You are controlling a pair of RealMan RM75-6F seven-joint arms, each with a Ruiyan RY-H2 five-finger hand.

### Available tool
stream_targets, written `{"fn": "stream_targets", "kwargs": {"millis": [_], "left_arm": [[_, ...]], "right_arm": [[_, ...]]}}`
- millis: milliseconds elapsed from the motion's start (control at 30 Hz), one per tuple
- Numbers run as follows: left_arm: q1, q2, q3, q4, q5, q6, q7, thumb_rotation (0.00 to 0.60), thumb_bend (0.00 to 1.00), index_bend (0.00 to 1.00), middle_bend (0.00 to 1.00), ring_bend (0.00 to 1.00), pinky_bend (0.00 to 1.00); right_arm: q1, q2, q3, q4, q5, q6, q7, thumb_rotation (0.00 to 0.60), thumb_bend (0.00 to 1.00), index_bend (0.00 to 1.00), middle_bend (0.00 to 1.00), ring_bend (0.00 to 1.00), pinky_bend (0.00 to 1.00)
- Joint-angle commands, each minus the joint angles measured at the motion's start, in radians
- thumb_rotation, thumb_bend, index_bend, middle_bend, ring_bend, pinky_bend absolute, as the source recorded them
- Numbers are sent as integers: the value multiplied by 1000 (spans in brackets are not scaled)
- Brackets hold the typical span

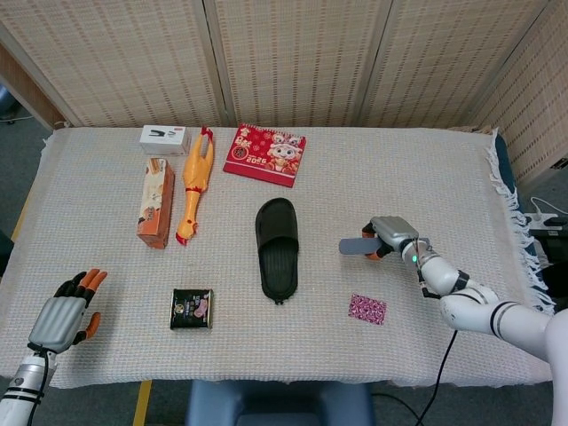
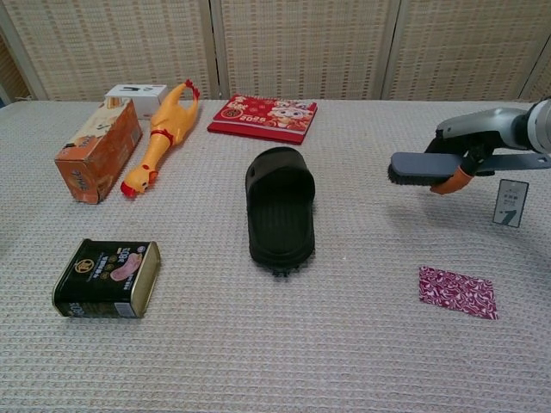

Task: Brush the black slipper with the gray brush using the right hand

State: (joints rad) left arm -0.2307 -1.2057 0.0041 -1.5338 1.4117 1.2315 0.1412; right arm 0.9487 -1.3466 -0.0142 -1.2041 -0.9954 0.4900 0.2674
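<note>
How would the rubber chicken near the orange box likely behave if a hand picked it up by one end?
The rubber chicken looks like a soft moulded toy, so it would probably bend or droop when lifted by one end. It is long and thin and lies flat on the woven cloth, so it seems light and unlikely to roll. Its glossy skin may be a little slippery.

Tabletop (image 1: 426, 169) under woven cloth. On it: black slipper (image 1: 277, 247) center; orange box (image 1: 156, 201), rubber chicken (image 1: 195, 183), white box (image 1: 164, 139), red booklet (image 1: 264, 154) upper left; tin (image 1: 193, 308), patterned packet (image 1: 366, 308) lower.
</note>
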Motion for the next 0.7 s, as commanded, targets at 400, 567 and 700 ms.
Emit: {"fn": "stream_targets", "kwargs": {"millis": [400, 567, 700], "left_arm": [[-5, -5, 8, -4, 8, -7, 7, 600, 544, 0, 0, 0, 137], [-5, -3, 12, -8, 10, -11, 2, 600, 545, 0, 0, 0, 137], [-8, 0, 13, -10, 12, -17, -8, 600, 545, 0, 0, 0, 136]], "right_arm": [[-185, -182, 23, 141, -8, 236, -232, 600, 765, 166, 304, 269, 582], [-187, -182, 23, 140, -1, 257, -356, 600, 472, 14, 158, 94, 408], [-187, -159, 23, 95, 38, 295, -510, 600, 222, 0, 2, 0, 253]]}}
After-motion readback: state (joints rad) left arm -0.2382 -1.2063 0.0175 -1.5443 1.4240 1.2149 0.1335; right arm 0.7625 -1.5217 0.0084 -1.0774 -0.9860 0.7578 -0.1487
